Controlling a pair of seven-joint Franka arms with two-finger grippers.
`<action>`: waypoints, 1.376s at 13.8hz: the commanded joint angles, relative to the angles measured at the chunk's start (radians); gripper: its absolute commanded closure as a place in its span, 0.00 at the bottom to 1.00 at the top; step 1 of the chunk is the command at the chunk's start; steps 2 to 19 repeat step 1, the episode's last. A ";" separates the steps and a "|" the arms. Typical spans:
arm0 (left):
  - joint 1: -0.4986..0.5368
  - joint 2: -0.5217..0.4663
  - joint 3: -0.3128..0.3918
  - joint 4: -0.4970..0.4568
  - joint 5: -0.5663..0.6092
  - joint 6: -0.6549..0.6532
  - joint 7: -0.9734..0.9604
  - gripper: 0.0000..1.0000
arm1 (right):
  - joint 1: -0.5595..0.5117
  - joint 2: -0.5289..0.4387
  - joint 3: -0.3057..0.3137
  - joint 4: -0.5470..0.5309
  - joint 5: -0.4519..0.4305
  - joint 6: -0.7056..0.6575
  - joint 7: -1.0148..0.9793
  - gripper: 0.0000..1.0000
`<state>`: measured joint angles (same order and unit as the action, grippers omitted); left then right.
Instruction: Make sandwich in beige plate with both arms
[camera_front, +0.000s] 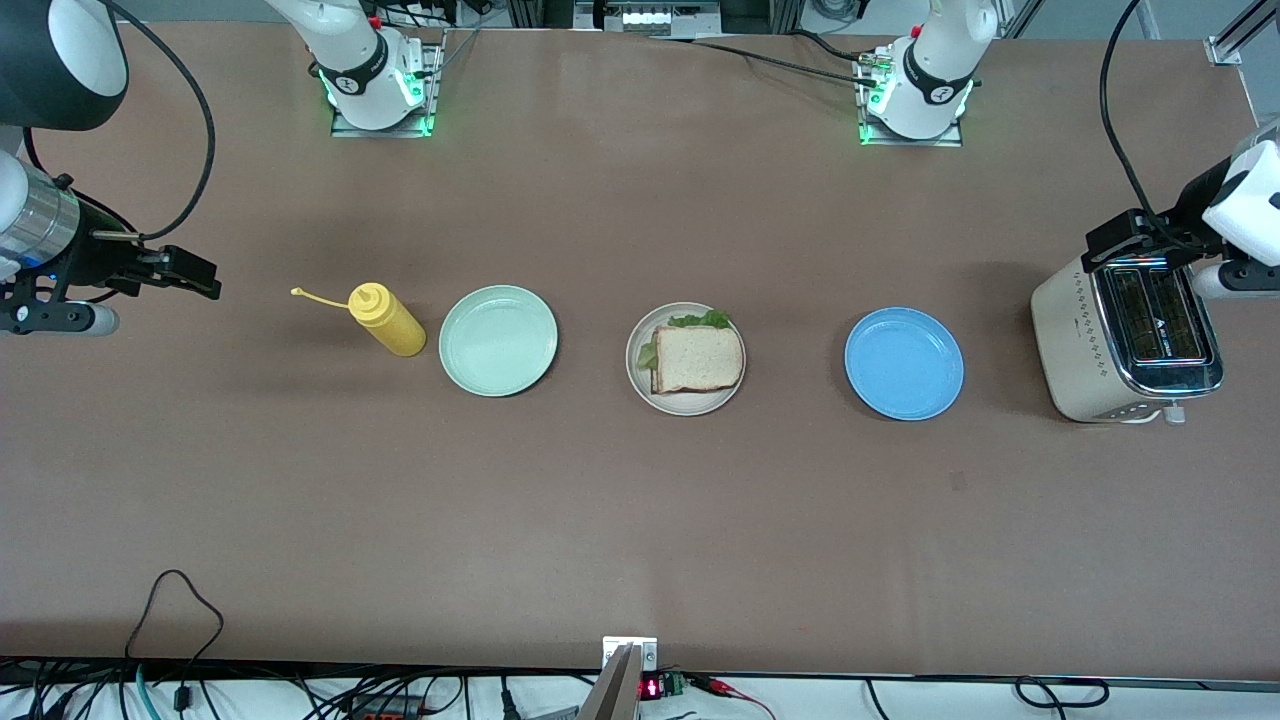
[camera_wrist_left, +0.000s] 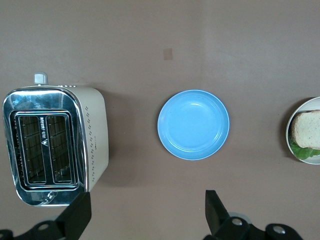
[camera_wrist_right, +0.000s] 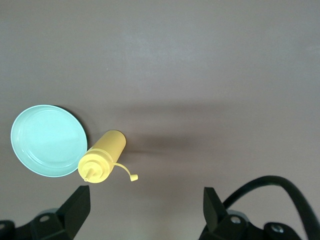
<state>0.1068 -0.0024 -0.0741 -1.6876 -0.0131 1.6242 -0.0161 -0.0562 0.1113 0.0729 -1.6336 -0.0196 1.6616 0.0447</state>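
Note:
The sandwich (camera_front: 697, 358), a bread slice on top with green lettuce showing at its edge, lies on the beige plate (camera_front: 690, 407) in the middle of the table. The left wrist view catches part of the sandwich (camera_wrist_left: 307, 130) and the plate's rim (camera_wrist_left: 289, 133). My left gripper (camera_front: 1128, 240) hangs high over the toaster at the left arm's end, open and empty (camera_wrist_left: 146, 212). My right gripper (camera_front: 185, 272) hangs high over bare table at the right arm's end, open with nothing between its fingers (camera_wrist_right: 145, 210).
A pale mint-green plate (camera_front: 498, 340) (camera_wrist_right: 48, 140) and a yellow squeeze bottle (camera_front: 388, 319) (camera_wrist_right: 102, 157) lie toward the right arm's end. A blue plate (camera_front: 903, 363) (camera_wrist_left: 193, 124) and a cream toaster (camera_front: 1075, 340) (camera_wrist_left: 92, 135) stand toward the left arm's end.

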 joint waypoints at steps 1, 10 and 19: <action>0.013 -0.025 -0.012 -0.024 -0.005 0.002 -0.005 0.00 | 0.001 0.011 0.001 0.021 0.001 -0.023 0.018 0.00; 0.013 -0.025 -0.012 -0.024 -0.005 0.002 -0.005 0.00 | 0.001 0.011 0.001 0.021 0.001 -0.023 0.018 0.00; 0.013 -0.025 -0.012 -0.024 -0.005 0.002 -0.005 0.00 | 0.001 0.011 0.001 0.021 0.001 -0.023 0.018 0.00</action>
